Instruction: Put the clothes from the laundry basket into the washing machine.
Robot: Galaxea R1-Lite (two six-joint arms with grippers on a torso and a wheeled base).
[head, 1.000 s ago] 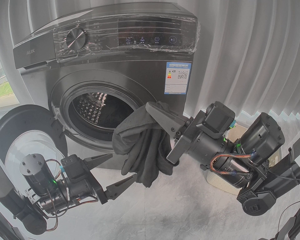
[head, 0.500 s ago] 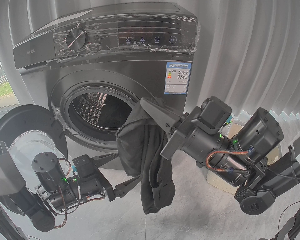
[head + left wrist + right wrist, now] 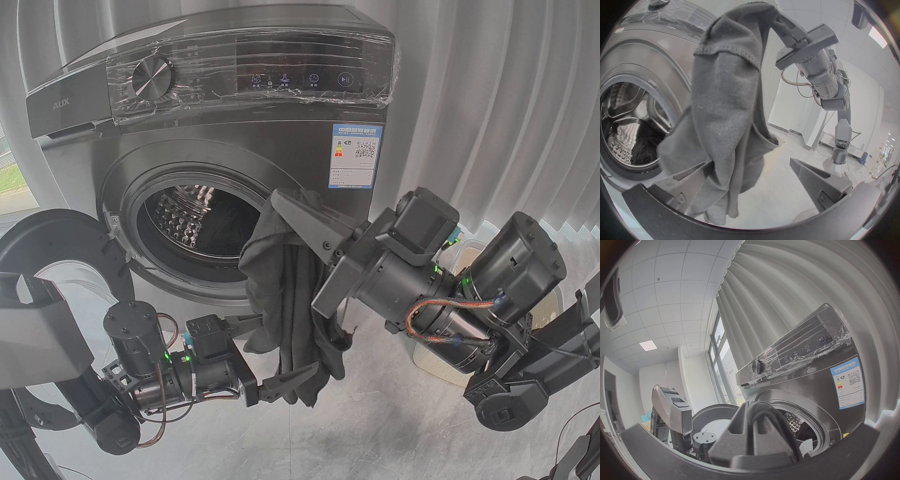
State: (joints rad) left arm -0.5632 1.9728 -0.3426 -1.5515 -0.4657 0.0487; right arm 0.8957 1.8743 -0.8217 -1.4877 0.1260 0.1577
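Pleated grey curtain (image 3: 500, 112) behind. Washing machine (image 3: 206, 137) door swung wide, drum (image 3: 200, 219) exposed. Right gripper (image 3: 287, 209) clenched on the top of a dark garment (image 3: 281, 294), which hangs free at the drum mouth's 4 o'clock. Left gripper (image 3: 281, 347), jaws spread, at the cloth's tail, 6 o'clock. Basket (image 3: 428, 369) at the garment's 4 o'clock. Step: carrying to the drum. Next, likely: swing toward 10 o'clock, feed the tail in, release.

1. The laundry basket (image 3: 431, 365) lies mostly behind the right arm, and its contents are hidden.
2. The dark garment (image 3: 284, 294) covers the upper fingertip of the left gripper (image 3: 284, 347).
3. The washing machine door (image 3: 56, 240) is cut off by the picture's left edge and partly hidden behind the left arm.
4. A dark heap (image 3: 640, 147) in the drum (image 3: 622, 103) is too dim to identify.
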